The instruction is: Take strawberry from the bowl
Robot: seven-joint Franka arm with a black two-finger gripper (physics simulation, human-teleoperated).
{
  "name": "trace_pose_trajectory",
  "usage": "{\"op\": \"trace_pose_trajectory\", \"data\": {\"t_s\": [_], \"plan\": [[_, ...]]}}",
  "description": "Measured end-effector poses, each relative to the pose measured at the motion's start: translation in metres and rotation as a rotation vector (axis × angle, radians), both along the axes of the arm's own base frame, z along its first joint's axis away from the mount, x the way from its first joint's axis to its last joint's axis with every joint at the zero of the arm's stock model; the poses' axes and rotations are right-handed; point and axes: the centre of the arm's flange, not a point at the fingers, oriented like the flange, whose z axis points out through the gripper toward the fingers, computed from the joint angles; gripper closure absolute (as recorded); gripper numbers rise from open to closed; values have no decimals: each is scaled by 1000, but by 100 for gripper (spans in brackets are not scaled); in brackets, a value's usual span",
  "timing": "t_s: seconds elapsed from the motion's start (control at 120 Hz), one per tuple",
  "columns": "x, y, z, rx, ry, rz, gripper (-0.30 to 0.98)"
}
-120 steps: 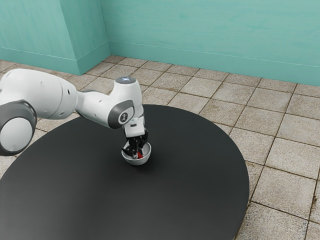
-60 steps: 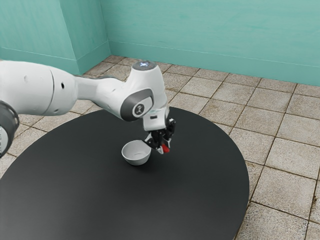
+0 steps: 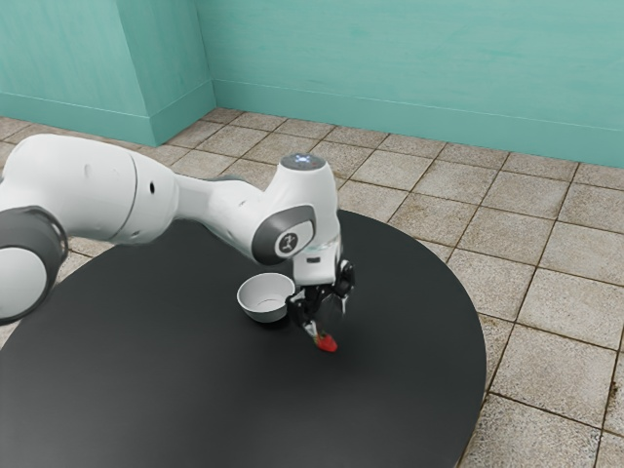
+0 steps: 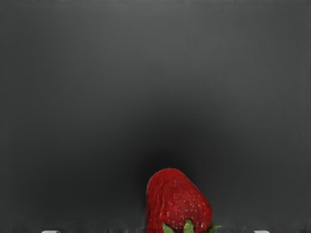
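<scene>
Lying clear of the bowl (image 3: 265, 297), with its leafy end toward the bowl's side and its tip toward the exterior view's right and the near rim, the strawberry (image 3: 329, 344) is beneath the claw (image 3: 328, 330). Its long axis slants across the counter (image 3: 195, 390); seen from the wrist, the green leaves (image 4: 188, 226) are at the end nearest the claw, and the blunt red tip points away from it. The claw is spread, its 2 fingers well apart with the strawberry between them and not pinched. The white bowl stands upright just beside the claw, toward the exterior view's left. Both things are inward from the counter's rounded right edge in the exterior view. The counter is round and matte black; around it is a floor of worn beige tiles (image 3: 546, 370), with teal walls (image 3: 409, 68) behind.
</scene>
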Motion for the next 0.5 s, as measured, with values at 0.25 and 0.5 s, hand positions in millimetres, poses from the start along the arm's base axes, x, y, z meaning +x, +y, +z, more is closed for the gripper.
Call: {"op": "trace_pose_trajectory", "data": {"t_s": [0.25,0.5], "plan": [[-21,62,159,21,-77,256,5],[-69,141,268,40,-58,696,2]]}}
